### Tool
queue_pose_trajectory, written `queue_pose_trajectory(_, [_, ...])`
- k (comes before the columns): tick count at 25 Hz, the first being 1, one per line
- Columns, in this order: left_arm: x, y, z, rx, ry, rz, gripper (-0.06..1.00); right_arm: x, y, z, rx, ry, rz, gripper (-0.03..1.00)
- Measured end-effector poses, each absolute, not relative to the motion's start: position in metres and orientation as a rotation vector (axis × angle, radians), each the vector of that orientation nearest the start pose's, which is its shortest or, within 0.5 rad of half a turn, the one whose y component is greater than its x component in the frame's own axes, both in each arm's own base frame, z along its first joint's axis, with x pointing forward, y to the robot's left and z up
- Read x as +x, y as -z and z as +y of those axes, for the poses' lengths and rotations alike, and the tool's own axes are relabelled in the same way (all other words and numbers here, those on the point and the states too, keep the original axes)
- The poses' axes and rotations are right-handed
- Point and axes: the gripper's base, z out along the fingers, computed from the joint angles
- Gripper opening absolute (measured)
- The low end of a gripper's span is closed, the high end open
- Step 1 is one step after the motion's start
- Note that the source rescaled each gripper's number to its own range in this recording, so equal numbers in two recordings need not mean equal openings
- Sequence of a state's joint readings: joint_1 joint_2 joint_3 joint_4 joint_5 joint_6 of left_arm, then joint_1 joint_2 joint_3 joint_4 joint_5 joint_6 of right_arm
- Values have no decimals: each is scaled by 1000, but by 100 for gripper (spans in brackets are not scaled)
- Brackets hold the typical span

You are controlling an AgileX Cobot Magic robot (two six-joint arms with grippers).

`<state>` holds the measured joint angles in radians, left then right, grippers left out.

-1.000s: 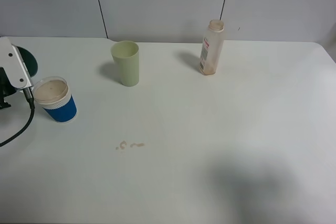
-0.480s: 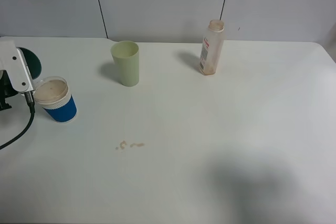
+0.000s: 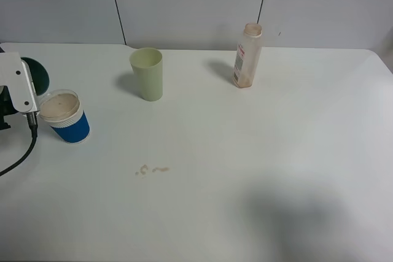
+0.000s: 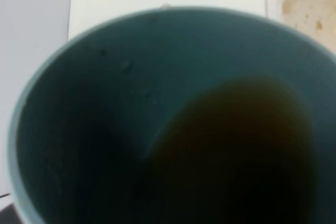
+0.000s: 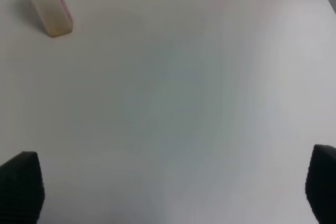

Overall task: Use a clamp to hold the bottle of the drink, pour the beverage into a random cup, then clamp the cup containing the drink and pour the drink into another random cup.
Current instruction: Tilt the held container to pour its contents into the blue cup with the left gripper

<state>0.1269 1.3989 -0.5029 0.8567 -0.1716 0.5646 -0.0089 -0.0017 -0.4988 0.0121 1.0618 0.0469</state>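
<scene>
- Plain teal tumbler with a dark green inside: straight wall, no handle, thin paler rim, a few specks on the inner wall. Its mouth fills the left wrist view.
- Dark brown beverage sits as a pool to one side of the teal tumbler's inside.
- Position: at the far left of the white table. In the high view it is partly hidden behind the left arm's grey metal plate bracket. It is just beside the short paper cup with a ribbed blue sleeve and wide pale rim. Whether the two cups touch, or whether the teal tumbler rests on the table, cannot be told.
- The paper cup's inside looks pale tan with a dark speck.
- Left fingers: hidden in every view. They are closed on the teal tumbler, which moves with the arm.
- Right fingers: black tips spread wide over bare table with nothing between them. The slim translucent plastic bottle with a tan neck and red-printed white label stands upright at the back of the table, well apart from them.
- Change against one second ago: the bracket and teal tumbler sit lower in the high view and slightly further right. The bracket is less tilted, and more of the tumbler's dark inside shows beside it.
- Unchanged: the paper cup, the tall pale yellow-green tumbler, the bottle, and the small tan drops on the table.
</scene>
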Motion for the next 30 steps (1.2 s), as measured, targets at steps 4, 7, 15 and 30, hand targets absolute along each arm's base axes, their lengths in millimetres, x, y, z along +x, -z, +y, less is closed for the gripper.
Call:
queue_pose_trajectory(4, [247,-184,20,1484,-660,1826,1,-5,-277,1,57,-38,2044,100])
queue_pose_trajectory(7, [247,-184,20,1491,-662,1822,1,-5,-277,1,57,-38,2044,100])
queue_pose_trajectory(15, [247,-183,19,1521,-670,1805,1,-5,-277,1,57,-38,2044,100])
queue_pose_trajectory(30, [249,-194,22,1574,-742,1769,1,-5,-277,1,57,-38,2044,100])
